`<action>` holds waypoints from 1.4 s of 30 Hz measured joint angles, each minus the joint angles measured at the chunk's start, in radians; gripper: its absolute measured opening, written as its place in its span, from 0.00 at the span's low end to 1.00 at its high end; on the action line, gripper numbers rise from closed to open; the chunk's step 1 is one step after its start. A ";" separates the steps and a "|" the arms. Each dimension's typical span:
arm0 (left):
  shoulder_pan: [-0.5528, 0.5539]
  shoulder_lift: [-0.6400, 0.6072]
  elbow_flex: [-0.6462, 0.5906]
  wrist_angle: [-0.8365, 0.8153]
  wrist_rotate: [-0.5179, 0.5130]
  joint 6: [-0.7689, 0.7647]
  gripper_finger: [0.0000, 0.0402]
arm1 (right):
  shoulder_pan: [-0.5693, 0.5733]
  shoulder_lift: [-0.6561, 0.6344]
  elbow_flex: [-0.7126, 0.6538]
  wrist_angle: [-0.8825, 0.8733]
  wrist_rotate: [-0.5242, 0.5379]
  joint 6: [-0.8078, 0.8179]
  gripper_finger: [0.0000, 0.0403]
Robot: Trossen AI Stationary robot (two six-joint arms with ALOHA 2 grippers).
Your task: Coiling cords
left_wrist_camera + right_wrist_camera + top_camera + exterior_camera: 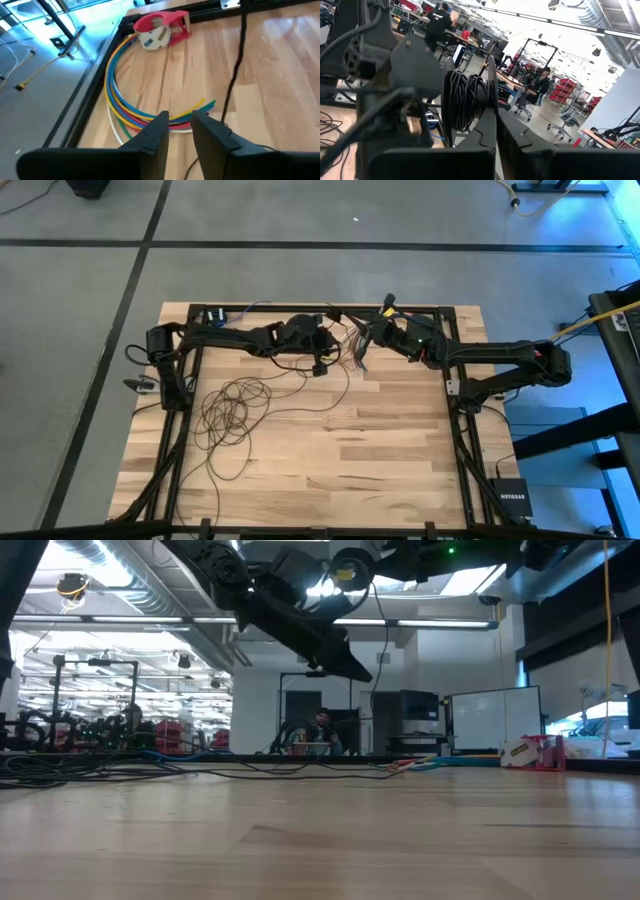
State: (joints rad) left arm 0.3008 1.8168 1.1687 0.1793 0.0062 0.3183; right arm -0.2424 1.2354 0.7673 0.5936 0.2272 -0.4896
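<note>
The cords' loose loops (232, 408) lie on the wooden table at the left, and a strand runs from them toward the arms. Several wound turns of the cords (465, 100) stand right beside the shut fingers of my right gripper (495, 117), which is raised above the table's far middle (386, 312). One strand (377, 690) hangs from there down to the table. My left gripper (180, 125) stands open over the far middle (320, 360), with nothing between its fingers. The hanging strand (235, 65) passes beside it, untouched. My right gripper has the bundle of wound turns (482, 95) against one side of its shut fingers, lifted clear of the table. The gripper's own body hides whether the turns go round the fingers or are pinched between them. A strand hangs slack from the bundle to the table.
A bundle of multicoloured wires (125, 105) curves along the table's far edge below my left gripper, next to a red tape dispenser (160, 30). A black frame rail (300, 307) borders the table. A dark box (513, 498) sits off the near right corner.
</note>
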 joint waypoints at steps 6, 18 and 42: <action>-0.007 -0.013 0.000 -0.084 0.013 0.007 0.21 | 0.000 0.000 0.000 -0.001 0.000 -0.005 0.01; -0.042 0.006 0.000 -0.071 0.034 0.016 0.22 | 0.000 0.000 0.000 -0.001 0.000 -0.006 0.01; -0.047 -0.027 0.000 -0.095 -0.050 0.027 0.22 | 0.000 0.000 0.000 -0.006 0.000 -0.013 0.01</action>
State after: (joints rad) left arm 0.2543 1.7894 1.1690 0.0841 -0.0442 0.3452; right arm -0.2424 1.2354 0.7677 0.5876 0.2272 -0.5022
